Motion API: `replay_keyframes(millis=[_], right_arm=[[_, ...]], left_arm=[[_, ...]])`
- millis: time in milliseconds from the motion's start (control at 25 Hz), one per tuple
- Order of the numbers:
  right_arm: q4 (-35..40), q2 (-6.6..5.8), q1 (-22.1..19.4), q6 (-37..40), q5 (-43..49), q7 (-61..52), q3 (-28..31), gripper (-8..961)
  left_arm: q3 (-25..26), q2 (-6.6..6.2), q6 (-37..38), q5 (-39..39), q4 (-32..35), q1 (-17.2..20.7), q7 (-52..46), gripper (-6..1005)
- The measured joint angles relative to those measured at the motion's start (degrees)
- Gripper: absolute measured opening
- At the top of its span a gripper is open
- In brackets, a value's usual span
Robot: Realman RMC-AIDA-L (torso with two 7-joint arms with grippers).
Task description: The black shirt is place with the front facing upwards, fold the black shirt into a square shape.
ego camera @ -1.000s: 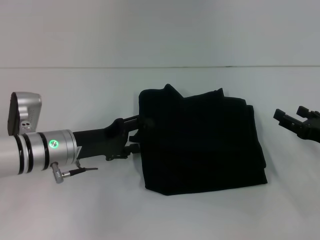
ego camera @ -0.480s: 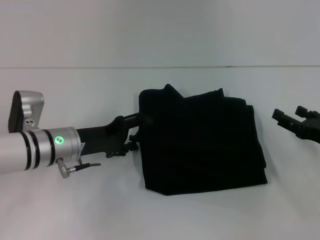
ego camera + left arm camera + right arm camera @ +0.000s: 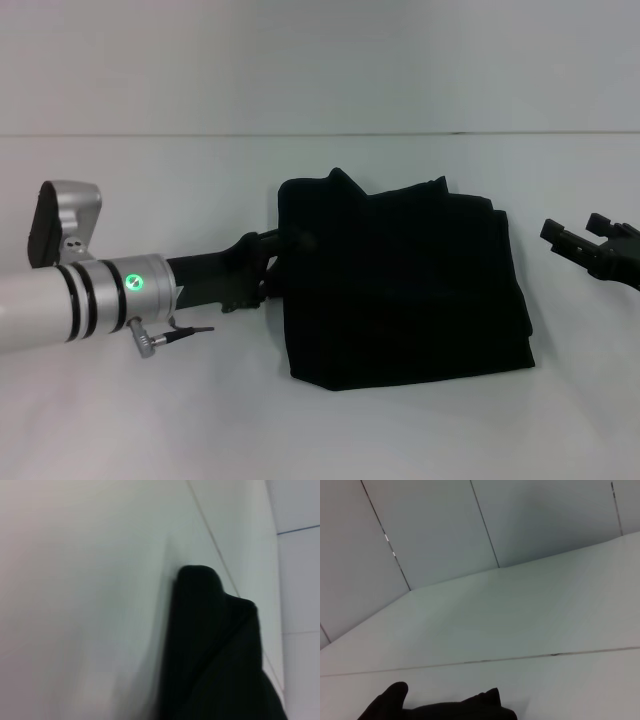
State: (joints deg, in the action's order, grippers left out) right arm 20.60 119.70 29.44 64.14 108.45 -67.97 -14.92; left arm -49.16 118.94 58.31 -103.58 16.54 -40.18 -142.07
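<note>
Since the earlier frames the left arm has slid further toward the shirt [image 3: 400, 285], carrying the left tool [image 3: 272, 262] up against the cloth's left edge; the right tool [image 3: 590, 248] has barely shifted. The shirt lies near the middle of the bench [image 3: 150, 420], already folded into a rough rectangle, no lettering showing. Whether the left tool is pinching the edge or only touching it cannot be told, black on black. The right tool hangs well apart off the shirt's right side, prongs spread and holding nothing. The fold looks nearly finished; this seems a last tidying of the left edge. Next, the uneven far corner likely needs squaring.
</note>
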Motion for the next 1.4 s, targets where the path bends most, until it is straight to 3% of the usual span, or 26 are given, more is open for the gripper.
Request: replay_keyframes(millis=[160, 280, 600, 1040, 1280, 1400], right_arm=[[-0.03, 0.0, -0.05, 0.04, 0.0, -0.02, -0.02, 885], [-0.07, 0.0, -0.1, 0.04, 0.0, -0.02, -0.02, 885], [-0.56, 0.0, -0.18, 0.11, 0.0, 0.34, -0.02, 884], [-0.65, 0.0, -0.09, 0.11, 0.0, 0.39, -0.01, 882], [-0.65, -0.01, -0.24, 0.11, -0.04, 0.46, -0.01, 883], [-0.63, -0.05, -0.53, 0.11, -0.14, 0.47, -0.01, 884]], left_arm=[[0.58, 1.38, -1.16, -0.04, 1.68, 0.28, 2.68, 926], [0.43, 1.4, -1.79, -0.15, 1.5, 0.09, 2.67, 890], [0.31, 1.38, -2.22, -0.17, 1.76, -0.08, 2.72, 679], [0.88, 1.27, -2.37, 0.25, 2.07, 0.4, 2.97, 206], [2.15, 2.64, -0.3, 2.66, 4.55, 0.32, 3.32, 30], [2.36, 3.98, 0.99, 5.39, 5.63, -1.93, 4.27, 35]])
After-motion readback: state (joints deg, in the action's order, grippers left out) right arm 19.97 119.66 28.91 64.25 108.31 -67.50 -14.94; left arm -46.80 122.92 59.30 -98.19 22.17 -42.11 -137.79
